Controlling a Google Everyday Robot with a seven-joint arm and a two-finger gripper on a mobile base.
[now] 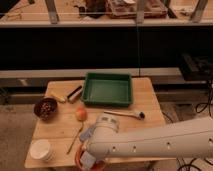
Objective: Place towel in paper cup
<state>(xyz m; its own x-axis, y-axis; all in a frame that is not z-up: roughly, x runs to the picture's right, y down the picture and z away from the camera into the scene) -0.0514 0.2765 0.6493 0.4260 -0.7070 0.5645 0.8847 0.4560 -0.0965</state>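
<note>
Paper cup point(41, 149) on wooden table point(57, 129), gripper point(86, 160) at front edge.

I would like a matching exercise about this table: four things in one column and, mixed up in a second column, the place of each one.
Things
1. green tray
2. paper cup
3. dark bowl
4. gripper

Places
A. front left corner of the table
B. front edge, down at the orange bowl
C. back middle of the table
D. left side, farther back than the cup

Pairs: 1-C, 2-A, 3-D, 4-B.
</note>
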